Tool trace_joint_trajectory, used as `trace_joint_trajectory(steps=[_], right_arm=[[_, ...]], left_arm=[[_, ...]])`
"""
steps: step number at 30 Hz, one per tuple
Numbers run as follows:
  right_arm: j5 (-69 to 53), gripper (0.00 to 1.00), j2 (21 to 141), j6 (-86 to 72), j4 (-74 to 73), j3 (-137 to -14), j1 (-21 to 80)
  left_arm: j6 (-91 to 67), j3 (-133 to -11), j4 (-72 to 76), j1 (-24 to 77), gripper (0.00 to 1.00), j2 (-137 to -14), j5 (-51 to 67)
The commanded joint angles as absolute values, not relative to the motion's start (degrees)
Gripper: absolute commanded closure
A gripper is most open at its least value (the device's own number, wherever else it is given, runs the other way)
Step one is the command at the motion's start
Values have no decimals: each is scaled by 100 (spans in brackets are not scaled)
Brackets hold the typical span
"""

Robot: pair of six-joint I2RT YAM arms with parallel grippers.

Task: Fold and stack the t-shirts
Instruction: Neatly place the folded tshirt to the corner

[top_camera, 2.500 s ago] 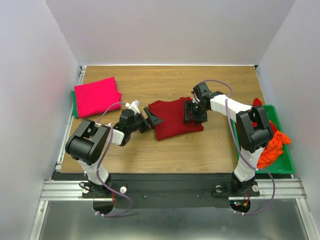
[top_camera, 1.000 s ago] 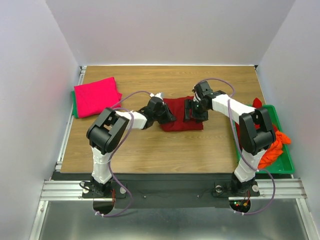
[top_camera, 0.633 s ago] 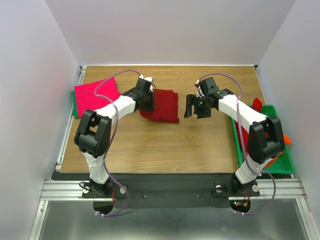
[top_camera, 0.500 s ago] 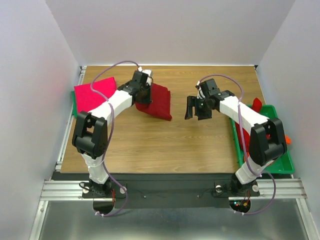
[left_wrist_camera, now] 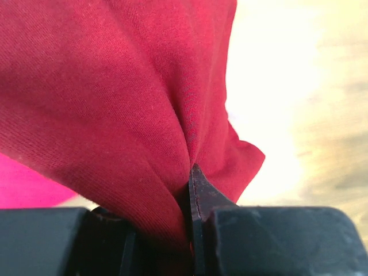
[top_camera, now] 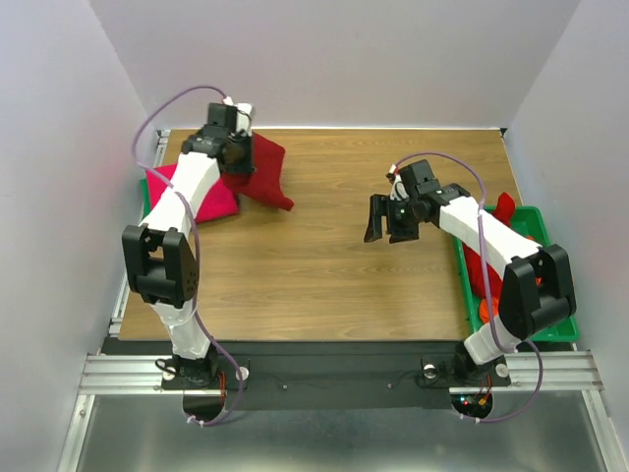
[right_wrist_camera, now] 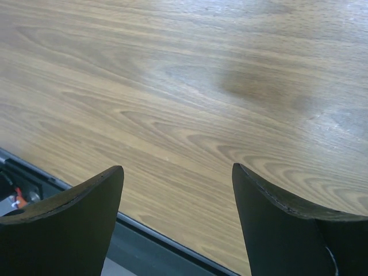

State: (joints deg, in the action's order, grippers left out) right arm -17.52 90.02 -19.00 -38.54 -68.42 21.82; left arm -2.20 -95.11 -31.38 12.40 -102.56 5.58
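My left gripper [top_camera: 234, 149] is shut on a folded dark red t-shirt [top_camera: 263, 173], which hangs from it at the table's far left. The shirt hangs partly over the folded pink-magenta t-shirt [top_camera: 218, 202]. In the left wrist view the dark red t-shirt [left_wrist_camera: 115, 98] fills much of the frame, pinched between the jaws of the left gripper [left_wrist_camera: 188, 195], and a strip of the pink t-shirt [left_wrist_camera: 23, 190] shows at the lower left. My right gripper [top_camera: 388, 221] hovers open over bare wood right of centre. In the right wrist view the right gripper [right_wrist_camera: 178, 172] has nothing between its fingers.
A green tray [top_camera: 562, 320] sits at the right edge behind my right arm. It holds a red shirt [top_camera: 505, 207] and an orange one [top_camera: 488, 307], both mostly hidden. White walls close in the table on three sides.
My left arm has carried the dark red t-shirt from the table's centre to the far left, above the pink one. My right gripper has stayed open and risen slightly.
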Motion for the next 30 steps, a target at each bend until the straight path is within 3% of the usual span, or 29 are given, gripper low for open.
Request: trace_joint_trajectory(steps=[1, 14, 30], right_arm=[[-2012, 18, 8693, -1811, -3797, -6741, 2206], [-2065, 18, 8525, -1767, -3797, -6592, 2206], [-2092, 18, 8569, -1802, -3814, -6530, 2206]], left_arm=[[104, -10168, -3155, 775, 100, -9984, 931], [351, -10872, -3393, -342, 100, -10415, 1907], [598, -10064, -3103, -1046, 100, -10521, 2188]])
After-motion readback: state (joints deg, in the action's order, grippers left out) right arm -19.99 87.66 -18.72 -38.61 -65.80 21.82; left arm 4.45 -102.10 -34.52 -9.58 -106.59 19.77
